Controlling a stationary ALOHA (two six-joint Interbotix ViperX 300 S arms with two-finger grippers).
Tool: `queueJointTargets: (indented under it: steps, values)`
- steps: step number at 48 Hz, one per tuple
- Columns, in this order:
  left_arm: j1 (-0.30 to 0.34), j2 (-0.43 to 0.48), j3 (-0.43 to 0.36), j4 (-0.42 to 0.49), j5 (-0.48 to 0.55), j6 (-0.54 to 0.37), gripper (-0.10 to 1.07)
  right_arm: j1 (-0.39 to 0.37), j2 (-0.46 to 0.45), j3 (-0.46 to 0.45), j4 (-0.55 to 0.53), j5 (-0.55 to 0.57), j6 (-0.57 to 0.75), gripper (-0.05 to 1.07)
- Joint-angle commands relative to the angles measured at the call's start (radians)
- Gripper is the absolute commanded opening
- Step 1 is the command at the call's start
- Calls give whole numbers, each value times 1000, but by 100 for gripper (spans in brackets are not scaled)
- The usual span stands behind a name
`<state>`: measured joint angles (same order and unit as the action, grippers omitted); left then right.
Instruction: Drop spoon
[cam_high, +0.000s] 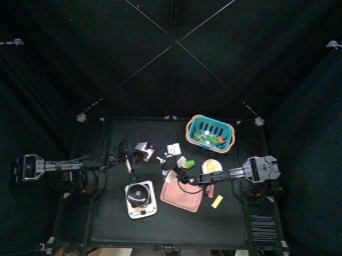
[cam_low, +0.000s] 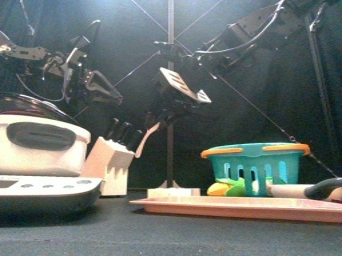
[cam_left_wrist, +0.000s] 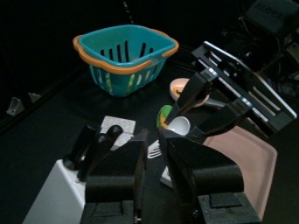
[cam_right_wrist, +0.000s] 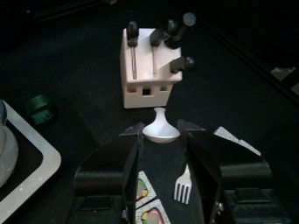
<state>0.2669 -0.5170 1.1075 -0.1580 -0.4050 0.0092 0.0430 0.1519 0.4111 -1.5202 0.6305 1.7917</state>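
Above the desk (cam_high: 114, 225), near the knife block (cam_right_wrist: 156, 59), your right tool (cam_right_wrist: 162, 140) is clamped on the white spoon (cam_right_wrist: 162, 128), bowl forward, held aloft for dropping. Your left tool (cam_left_wrist: 156, 171) hangs nearby, jaws apart.

Right gripper (cam_right_wrist: 162, 133) hangs above table centre, jaws closed on a white spoon (cam_right_wrist: 162, 129); left gripper (cam_left_wrist: 165, 164), jaws parted, hovers toward nine o'clock.
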Motion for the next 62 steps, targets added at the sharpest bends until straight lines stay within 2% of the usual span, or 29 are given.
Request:
queueJointTargets:
  steps: [1,6,14,28,40,48,62]
  values:
    - [-9,-11,-9,5,-9,3,62,0,-61,6,11,28,3,69]
    - [-20,-31,2,9,-9,5,62,-8,-87,44,23,60,5,69]
    - [-25,-84,34,31,-9,3,62,-44,-84,66,40,41,5,69]
    - [-25,-204,117,32,-9,2,62,-143,12,28,48,-41,5,70]
    - [-15,-232,135,31,-9,2,62,-170,61,-25,46,-81,5,72]
    - [-15,-232,135,31,-9,2,62,-170,87,-49,64,-94,3,79]
    - [-15,-232,138,31,-9,0,62,-186,107,-43,89,-98,2,102]
